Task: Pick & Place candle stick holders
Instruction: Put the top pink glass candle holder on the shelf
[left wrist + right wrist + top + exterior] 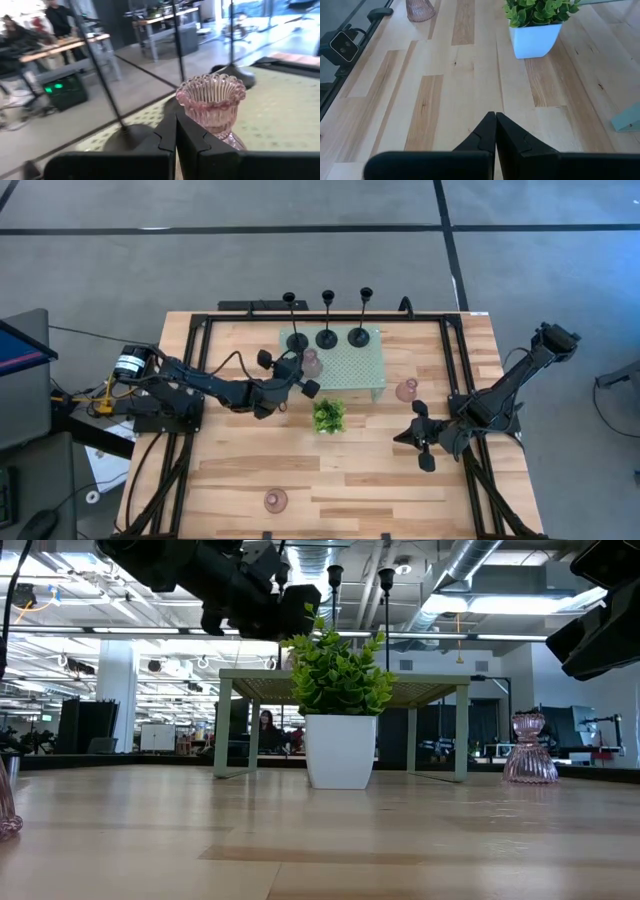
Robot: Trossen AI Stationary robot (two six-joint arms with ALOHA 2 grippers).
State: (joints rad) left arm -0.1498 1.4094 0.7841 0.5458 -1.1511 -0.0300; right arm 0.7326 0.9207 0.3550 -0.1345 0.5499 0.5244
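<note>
Left gripper (175,131) is closed and empty beside the pink glass holder (212,102) on the green stand (352,367) — open wide before closing on it; right gripper (420,442) waits closed over the counter (300,470).

The grey floor (300,260) with dark lines surrounds the wooden bench (330,480). Beyond the bench is a large hall: ducts (480,560) on the ceiling, a white column (115,695), desks (60,47), seated people (268,730).

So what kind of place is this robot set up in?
Probably an open-plan lab or workshop: exposed ceiling ducts overhead, workbenches with people behind, and a wooden table framed by two robot arms.
</note>
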